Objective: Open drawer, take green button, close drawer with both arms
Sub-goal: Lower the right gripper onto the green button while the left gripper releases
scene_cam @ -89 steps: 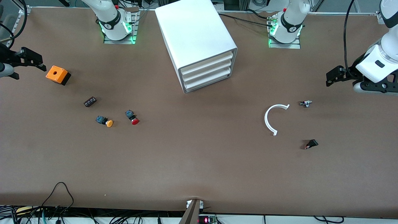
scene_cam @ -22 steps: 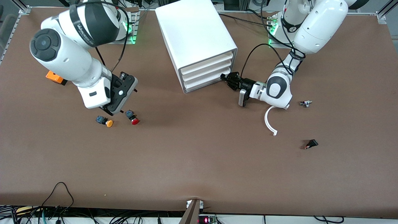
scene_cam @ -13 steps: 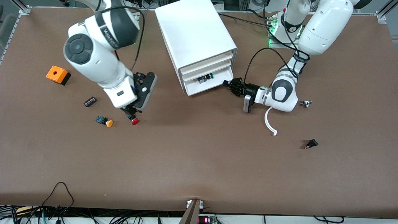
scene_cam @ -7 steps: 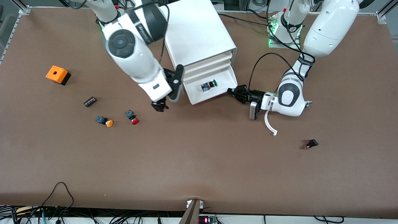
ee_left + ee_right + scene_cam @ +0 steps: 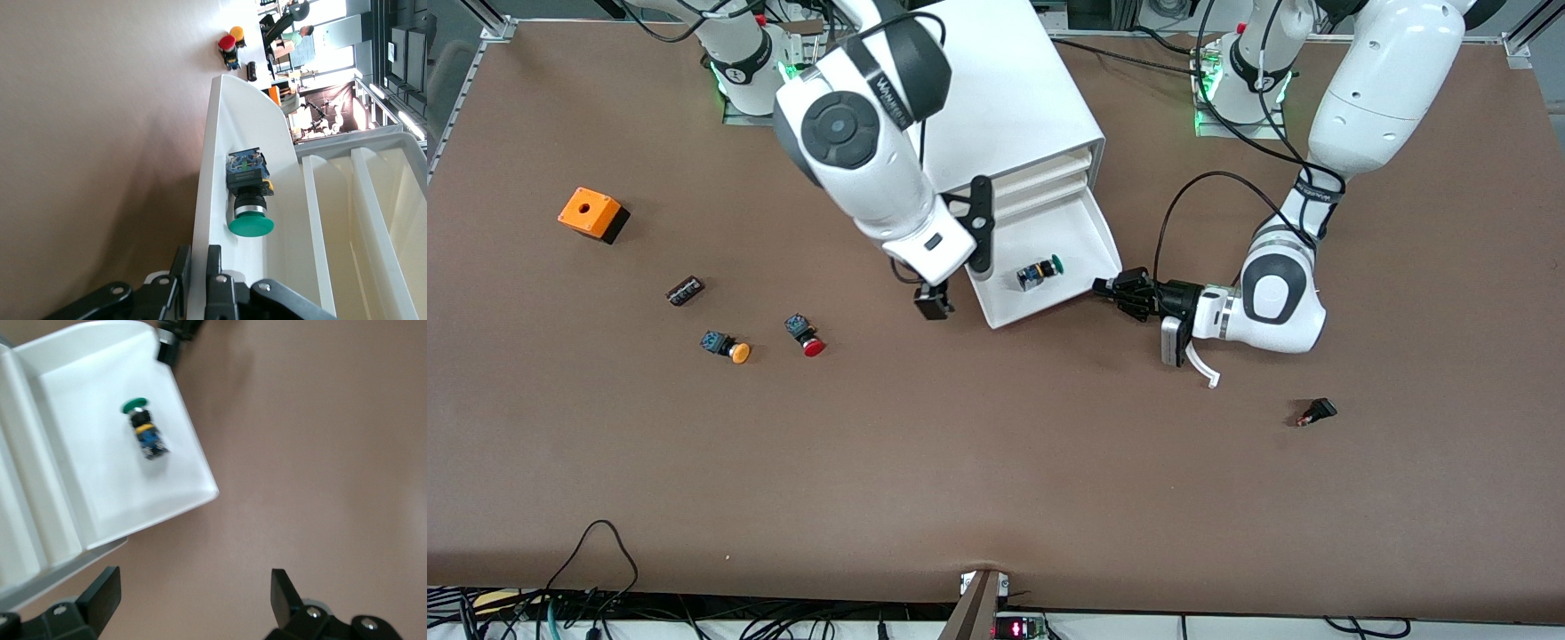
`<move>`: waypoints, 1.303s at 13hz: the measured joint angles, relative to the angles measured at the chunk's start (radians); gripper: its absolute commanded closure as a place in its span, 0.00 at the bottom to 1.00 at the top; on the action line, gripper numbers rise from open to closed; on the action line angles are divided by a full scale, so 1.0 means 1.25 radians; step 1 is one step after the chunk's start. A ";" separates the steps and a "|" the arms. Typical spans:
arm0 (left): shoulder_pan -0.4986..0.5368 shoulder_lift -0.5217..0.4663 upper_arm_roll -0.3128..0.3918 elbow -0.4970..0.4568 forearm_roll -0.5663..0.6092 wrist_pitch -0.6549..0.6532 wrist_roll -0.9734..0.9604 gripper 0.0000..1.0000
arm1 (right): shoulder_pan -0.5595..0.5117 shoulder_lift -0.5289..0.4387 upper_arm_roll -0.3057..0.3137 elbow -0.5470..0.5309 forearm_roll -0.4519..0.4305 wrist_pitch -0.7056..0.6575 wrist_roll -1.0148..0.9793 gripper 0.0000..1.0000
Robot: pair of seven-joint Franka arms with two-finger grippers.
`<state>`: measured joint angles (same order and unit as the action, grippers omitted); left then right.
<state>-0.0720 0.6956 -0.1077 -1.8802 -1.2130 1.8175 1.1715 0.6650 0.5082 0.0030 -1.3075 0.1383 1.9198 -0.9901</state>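
1. White and shallow, the lowest drawer [image 5: 1049,267] of the cabinet [image 5: 983,93] now stands pulled far out; a moment ago it was already about half open.
2. Our left gripper [image 5: 1116,289] has its fingers [image 5: 213,267] clamped on the drawer's corner wall.
3. We see the green-capped button [image 5: 1039,271] lying on its side on the drawer floor, untouched.
4. Our right gripper [image 5: 934,302], fingers [image 5: 287,590] spread apart, has swung across from the red button [image 5: 805,336] and orange button [image 5: 725,347] and hovers over the worktop [image 5: 996,462] beside the drawer's front corner.
5. We judge the opening done, picking next.
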 measured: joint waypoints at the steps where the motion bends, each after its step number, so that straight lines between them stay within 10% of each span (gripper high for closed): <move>1: 0.001 0.004 0.005 0.009 0.000 -0.001 -0.006 0.01 | 0.013 0.002 0.000 0.000 0.000 0.007 -0.009 0.01; 7: 0.008 0.003 0.010 0.033 0.045 -0.002 -0.075 0.00 | 0.072 0.100 -0.005 0.000 -0.002 0.149 -0.048 0.01; 17: 0.010 -0.123 0.008 0.128 0.551 -0.010 -0.545 0.00 | 0.156 0.174 -0.013 0.001 -0.059 0.153 -0.054 0.01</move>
<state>-0.0595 0.5416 -0.0975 -1.7202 -0.5241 1.8047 0.4908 0.8594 0.7252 -0.0138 -1.3059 0.0650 2.1110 -1.0577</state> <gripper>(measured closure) 0.000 0.004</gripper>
